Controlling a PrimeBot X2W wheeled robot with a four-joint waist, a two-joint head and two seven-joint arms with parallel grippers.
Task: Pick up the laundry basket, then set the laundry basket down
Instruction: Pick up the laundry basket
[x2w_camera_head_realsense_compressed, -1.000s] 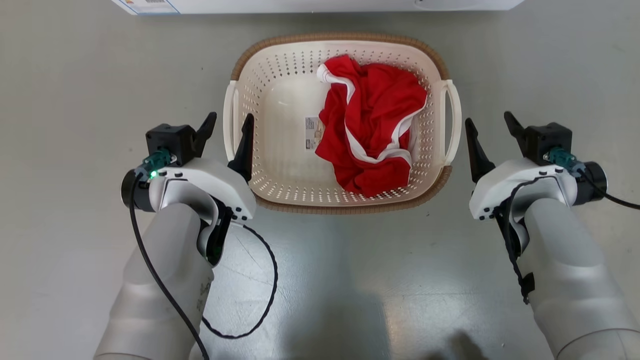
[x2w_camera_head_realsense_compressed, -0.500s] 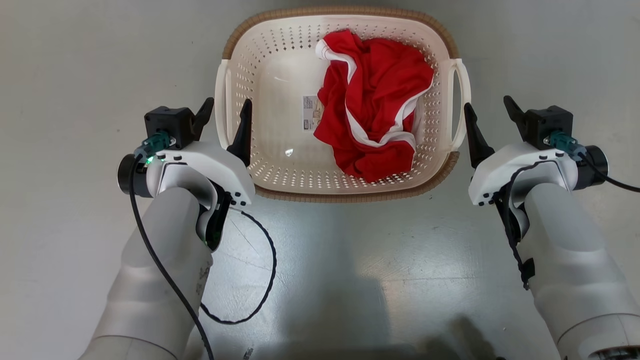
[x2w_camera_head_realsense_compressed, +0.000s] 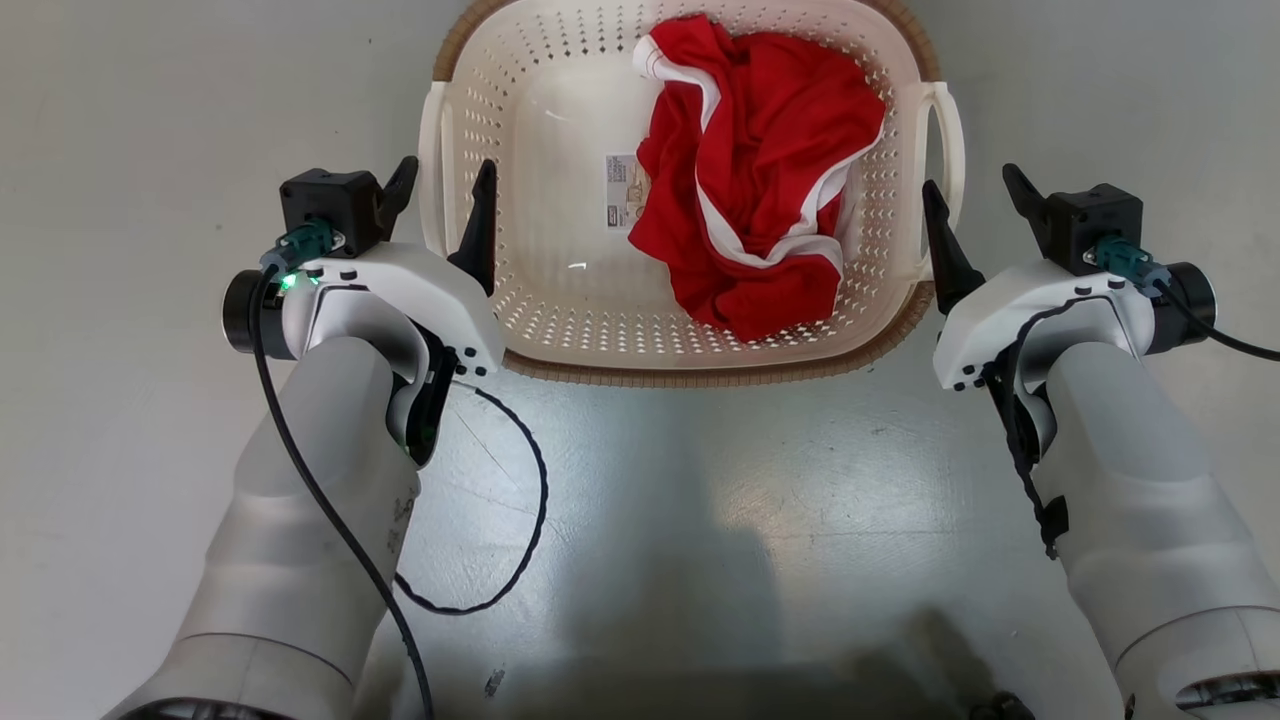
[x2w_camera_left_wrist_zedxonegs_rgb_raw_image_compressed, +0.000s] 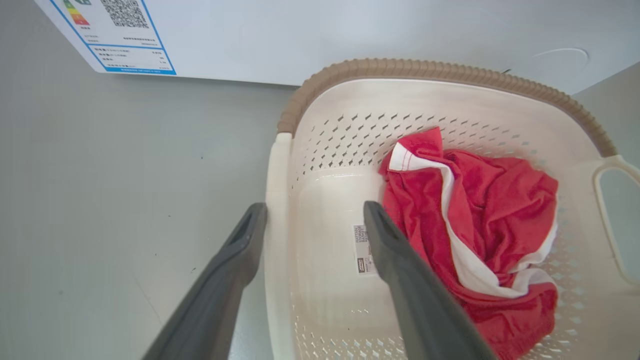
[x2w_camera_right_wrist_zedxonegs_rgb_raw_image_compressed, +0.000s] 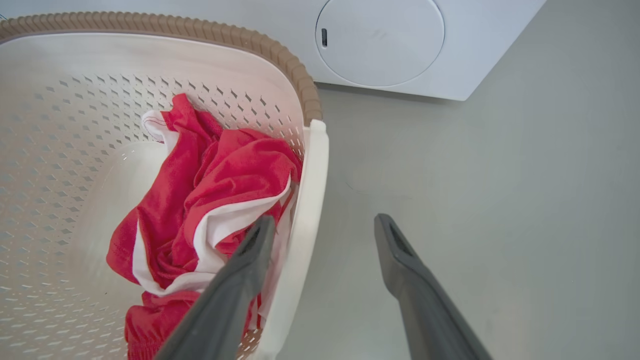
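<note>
Basket (x2w_camera_head_realsense_compressed: 640, 340): upright on the floor (x2w_camera_head_realsense_compressed: 700, 520), at 12 o'clock from the robot, with the washer (x2w_camera_right_wrist_zedxonegs_rgb_raw_image_compressed: 380, 45) near beyond it. Long axis from 9 to 3 o'clock. Handles at the short ends, bars running 12 to 6, in line with the fingers.

Left claw (x2w_camera_head_realsense_compressed: 445, 185): wide, holding nothing. Straddles the left handle (x2w_camera_left_wrist_zedxonegs_rgb_raw_image_compressed: 277, 240), one finger outside, one over the basket's inside. Bar close to the outer finger. Contact not determinable.

Right claw (x2w_camera_head_realsense_compressed: 970, 185): wide, holding nothing. Straddles the right handle (x2w_camera_right_wrist_zedxonegs_rgb_raw_image_compressed: 310, 210) likewise, bar close to the inner finger. Both claws thus offset slightly toward 3 o'clock of their bars.

Nearness: about even, neither arm clearly ahead. Judged next move: closing on both bars together, then a level lift. Uneven closing likely to tip the load.

Count: one basket, two handles, one red garment (x2w_camera_head_realsense_compressed: 760, 190) bunched toward 3 o'clock inside, one label (x2w_camera_head_realsense_compressed: 623, 190) on the basket's bottom, one washer, two claws.
</note>
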